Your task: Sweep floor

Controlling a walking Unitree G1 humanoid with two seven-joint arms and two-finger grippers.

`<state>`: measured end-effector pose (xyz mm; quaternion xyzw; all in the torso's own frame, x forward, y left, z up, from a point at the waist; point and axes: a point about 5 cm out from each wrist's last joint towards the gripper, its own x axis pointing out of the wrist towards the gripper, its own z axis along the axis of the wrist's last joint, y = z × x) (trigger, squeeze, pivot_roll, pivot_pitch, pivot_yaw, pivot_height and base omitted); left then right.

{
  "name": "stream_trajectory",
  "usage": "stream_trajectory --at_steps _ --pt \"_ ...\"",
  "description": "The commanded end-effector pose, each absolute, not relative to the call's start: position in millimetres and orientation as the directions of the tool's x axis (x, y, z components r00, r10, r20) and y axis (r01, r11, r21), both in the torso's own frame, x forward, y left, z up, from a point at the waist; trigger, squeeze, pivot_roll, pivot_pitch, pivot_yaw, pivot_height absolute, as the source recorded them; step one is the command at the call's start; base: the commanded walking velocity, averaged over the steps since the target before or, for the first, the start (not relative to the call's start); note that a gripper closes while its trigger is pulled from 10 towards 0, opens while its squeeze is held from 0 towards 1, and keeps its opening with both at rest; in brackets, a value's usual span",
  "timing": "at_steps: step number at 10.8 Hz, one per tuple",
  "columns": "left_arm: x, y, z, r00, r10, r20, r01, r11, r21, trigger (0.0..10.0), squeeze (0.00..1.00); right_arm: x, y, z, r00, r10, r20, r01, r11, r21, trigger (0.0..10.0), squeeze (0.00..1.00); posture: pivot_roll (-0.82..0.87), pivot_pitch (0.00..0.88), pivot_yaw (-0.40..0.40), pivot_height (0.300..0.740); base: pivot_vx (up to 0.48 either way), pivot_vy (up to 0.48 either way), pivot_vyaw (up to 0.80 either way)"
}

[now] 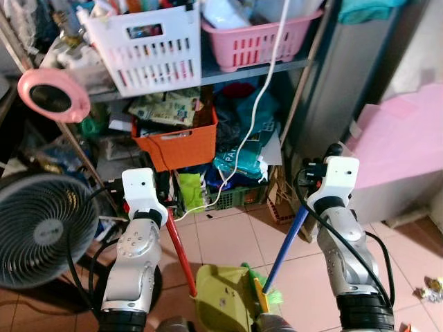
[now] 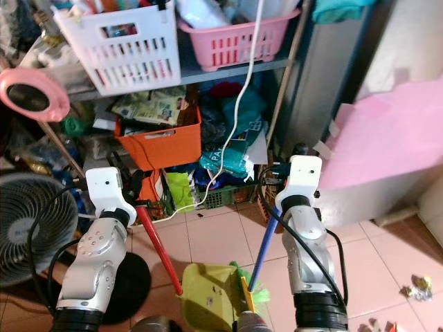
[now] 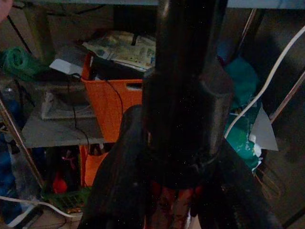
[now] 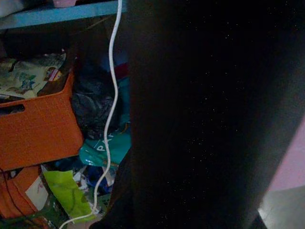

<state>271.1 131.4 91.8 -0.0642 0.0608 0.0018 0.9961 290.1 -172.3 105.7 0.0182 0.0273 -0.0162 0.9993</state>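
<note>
My left gripper [image 1: 160, 207] is shut on the red handle [image 1: 180, 250] of a yellow-green dustpan [image 1: 220, 299], which sits low on the tiled floor in front of me. My right gripper [image 1: 309, 202] is shut on the blue handle [image 1: 285, 249] of a broom. The broom's green bristle head [image 1: 268, 294] rests beside the dustpan. Both handles slant inward toward the pan. In the left wrist view the dark handle stands between the black fingers [image 3: 116, 191]. Bits of litter [image 1: 430, 287] lie on the tiles at the far right.
A cluttered metal shelf stands ahead, holding a white basket [image 1: 147, 43], a pink basket [image 1: 257, 40] and an orange crate [image 1: 177, 144]. A white cord [image 1: 257, 104] hangs down it. A floor fan [image 1: 40, 229] stands at the left. At the right is a pink-covered block [image 1: 405, 142].
</note>
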Motion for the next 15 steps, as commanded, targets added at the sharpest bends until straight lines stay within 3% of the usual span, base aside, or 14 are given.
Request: stream_trajectory --at_steps 1,10,12,15 --pt "273.1 131.2 97.8 0.996 0.003 -0.094 -0.017 0.989 -0.147 10.0 0.00 292.3 -167.3 106.5 0.999 -0.014 -0.052 0.016 0.999 0.044 10.0 0.00 -0.04 0.000 0.081 0.740 -0.240 0.000 0.00" --pt "275.3 130.0 97.0 0.995 -0.002 -0.101 -0.014 0.988 -0.155 10.0 0.00 296.6 -166.6 106.9 0.999 0.000 -0.041 0.001 1.000 0.020 10.0 0.00 -0.03 0.000 0.074 0.740 -0.286 0.000 0.00" --pt "283.2 125.5 103.7 0.997 -0.030 -0.064 0.022 0.991 -0.128 10.0 0.00 297.8 -169.0 104.0 0.999 -0.006 -0.049 0.007 1.000 0.016 10.0 0.00 -0.01 0.000 0.043 0.740 -0.270 0.000 0.00" --pt "287.0 145.4 103.7 0.998 0.038 -0.057 -0.046 0.990 -0.137 10.0 0.00 301.3 -163.1 107.3 0.999 0.010 -0.032 -0.009 1.000 0.019 10.0 0.00 -0.03 0.000 0.071 0.740 -0.086 0.000 0.00"
